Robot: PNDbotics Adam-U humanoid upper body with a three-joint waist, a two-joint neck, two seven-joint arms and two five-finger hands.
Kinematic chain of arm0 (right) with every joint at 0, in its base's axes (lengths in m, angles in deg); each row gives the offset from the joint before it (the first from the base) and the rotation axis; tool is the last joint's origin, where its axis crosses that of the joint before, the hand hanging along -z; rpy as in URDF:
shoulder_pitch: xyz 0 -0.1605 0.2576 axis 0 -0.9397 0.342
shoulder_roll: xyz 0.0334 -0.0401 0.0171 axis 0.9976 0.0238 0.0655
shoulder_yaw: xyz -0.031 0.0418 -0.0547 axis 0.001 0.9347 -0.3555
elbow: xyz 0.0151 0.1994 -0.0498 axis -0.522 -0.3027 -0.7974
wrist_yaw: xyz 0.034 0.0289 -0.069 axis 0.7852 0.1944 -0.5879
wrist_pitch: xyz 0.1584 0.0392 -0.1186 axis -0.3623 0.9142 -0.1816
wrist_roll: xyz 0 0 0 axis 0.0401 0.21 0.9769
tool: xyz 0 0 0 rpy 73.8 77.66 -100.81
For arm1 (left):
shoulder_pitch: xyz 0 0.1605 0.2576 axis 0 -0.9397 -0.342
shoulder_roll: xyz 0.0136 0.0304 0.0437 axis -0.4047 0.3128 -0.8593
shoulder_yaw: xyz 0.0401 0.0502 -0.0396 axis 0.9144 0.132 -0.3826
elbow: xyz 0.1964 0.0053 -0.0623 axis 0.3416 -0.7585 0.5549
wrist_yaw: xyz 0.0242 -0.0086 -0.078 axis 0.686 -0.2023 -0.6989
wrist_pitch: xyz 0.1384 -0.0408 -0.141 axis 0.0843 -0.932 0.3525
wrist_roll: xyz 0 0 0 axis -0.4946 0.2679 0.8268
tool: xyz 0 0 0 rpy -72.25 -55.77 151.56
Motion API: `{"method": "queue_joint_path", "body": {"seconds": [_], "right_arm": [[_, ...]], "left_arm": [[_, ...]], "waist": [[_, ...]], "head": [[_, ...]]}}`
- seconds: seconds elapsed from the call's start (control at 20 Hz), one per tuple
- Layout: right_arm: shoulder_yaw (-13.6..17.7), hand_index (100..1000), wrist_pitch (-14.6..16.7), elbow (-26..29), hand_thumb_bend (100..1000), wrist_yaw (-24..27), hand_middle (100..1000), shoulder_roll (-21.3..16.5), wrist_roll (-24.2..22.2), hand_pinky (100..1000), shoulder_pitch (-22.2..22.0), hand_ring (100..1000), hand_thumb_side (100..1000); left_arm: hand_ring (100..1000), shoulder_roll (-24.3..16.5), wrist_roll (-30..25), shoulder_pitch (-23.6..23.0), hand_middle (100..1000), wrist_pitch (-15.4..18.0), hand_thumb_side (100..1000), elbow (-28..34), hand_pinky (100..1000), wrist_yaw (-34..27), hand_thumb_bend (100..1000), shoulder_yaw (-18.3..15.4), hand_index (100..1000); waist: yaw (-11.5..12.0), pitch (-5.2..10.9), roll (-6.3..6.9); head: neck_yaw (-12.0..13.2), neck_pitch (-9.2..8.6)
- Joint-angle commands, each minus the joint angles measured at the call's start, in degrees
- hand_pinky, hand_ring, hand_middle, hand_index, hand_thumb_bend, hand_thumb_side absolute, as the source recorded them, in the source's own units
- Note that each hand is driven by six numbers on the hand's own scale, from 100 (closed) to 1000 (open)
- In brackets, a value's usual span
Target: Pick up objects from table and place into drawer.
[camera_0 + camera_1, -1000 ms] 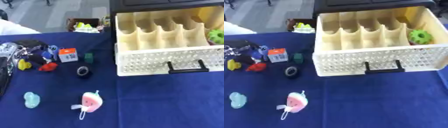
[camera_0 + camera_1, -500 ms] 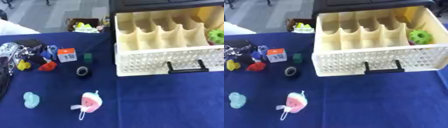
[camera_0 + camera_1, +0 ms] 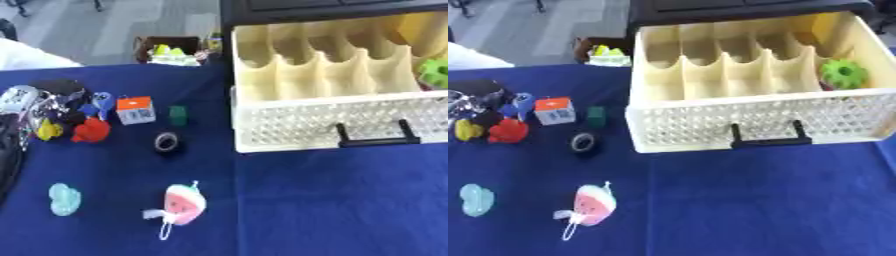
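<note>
Cream drawer open | green ball inside | left clutter indistinct

Blue cloth-covered tabletop. Beyond far edge, grey floor; dark box holding yellow-green items. White shape at left edge.

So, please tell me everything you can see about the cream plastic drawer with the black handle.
The cream plastic drawer stands pulled open from a dark cabinet at the far right of the blue table. Its front wall is a fine perforated lattice with a black bar handle at the lower middle. Inside, wavy cream dividers form small compartments in two rows. A green spiky ball lies in the rightmost compartment; the others look empty. No hand touches it.
</note>
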State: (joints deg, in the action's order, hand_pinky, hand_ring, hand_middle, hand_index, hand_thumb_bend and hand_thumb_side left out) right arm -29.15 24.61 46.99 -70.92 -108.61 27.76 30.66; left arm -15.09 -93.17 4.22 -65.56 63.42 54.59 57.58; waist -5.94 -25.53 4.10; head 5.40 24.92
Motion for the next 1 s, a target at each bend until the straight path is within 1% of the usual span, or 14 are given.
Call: {"method": "queue_joint_path", "body": {"seconds": [0.05, 0.1, 0.15, 0.2, 0.35, 0.65, 0.7, 1.0], "right_arm": [[0.9, 700, 0.2, 0.6, 100, 0.0, 353, -0.6, 0.4, 599, 0.2, 463, 1000], [0.9, 700, 0.3, 0.6, 100, 0.0, 353, -0.6, 0.4, 599, 0.2, 462, 1000], [1.0, 700, 0.4, 0.6, 100, 0.1, 352, -0.5, 0.5, 599, 0.1, 462, 1000], [1.0, 700, 0.4, 0.6, 100, 0.1, 352, -0.5, 0.6, 598, 0.0, 462, 1000], [1.1, 699, 0.5, 0.6, 100, 0.2, 352, -0.4, 0.7, 598, -0.1, 462, 1000], [1.2, 698, 0.3, 0.6, 100, 0.3, 352, -0.1, 0.8, 599, -0.5, 462, 1000], [1.2, 698, 0.3, 0.6, 100, 0.3, 352, -0.1, 0.8, 599, -0.6, 462, 1000], [1.4, 698, 0.2, 0.6, 100, 0.3, 352, 0.2, 0.9, 598, -1.1, 462, 1000]], "left_arm": [[555, -0.8, 0.1, 0.7, 511, -0.5, 394, 0.2, 415, -0.8, 100, -0.2, 704], [551, -0.8, 0.3, 0.7, 507, -0.7, 354, 0.3, 410, -0.9, 100, -0.2, 701], [549, -0.8, 0.5, 0.7, 506, -0.9, 339, 0.3, 407, -1.0, 100, -0.2, 699], [541, -0.8, 0.7, 0.7, 498, -1.1, 302, 0.3, 395, -1.1, 100, -0.1, 692], [524, -0.8, 1.7, 0.5, 482, -1.7, 292, 0.2, 369, -1.2, 100, -0.2, 671], [478, -0.7, 2.8, 0.9, 435, -2.4, 283, 0.4, 300, -2.4, 100, -0.3, 593], [467, -0.7, 3.1, 1.0, 422, -2.7, 281, 0.6, 284, -2.6, 100, -0.2, 569], [428, -0.7, 4.6, 1.4, 381, -3.3, 272, 1.2, 226, -3.2, 100, -0.1, 519]], "waist": [[0.0, 1.17, -0.32], [-0.1, 1.19, -0.33], [-0.1, 1.2, -0.34], [-0.1, 1.21, -0.35], [-0.1, 1.26, -0.34], [0.1, 1.55, -0.5], [0.2, 1.64, -0.54], [0.6, 2.42, -0.84]], "head": [[0.2, -0.55], [0.2, -0.55], [0.2, -0.55], [0.2, -0.56], [0.3, -0.62], [0.4, -0.21], [0.4, -0.14], [0.4, 0.53]]}}
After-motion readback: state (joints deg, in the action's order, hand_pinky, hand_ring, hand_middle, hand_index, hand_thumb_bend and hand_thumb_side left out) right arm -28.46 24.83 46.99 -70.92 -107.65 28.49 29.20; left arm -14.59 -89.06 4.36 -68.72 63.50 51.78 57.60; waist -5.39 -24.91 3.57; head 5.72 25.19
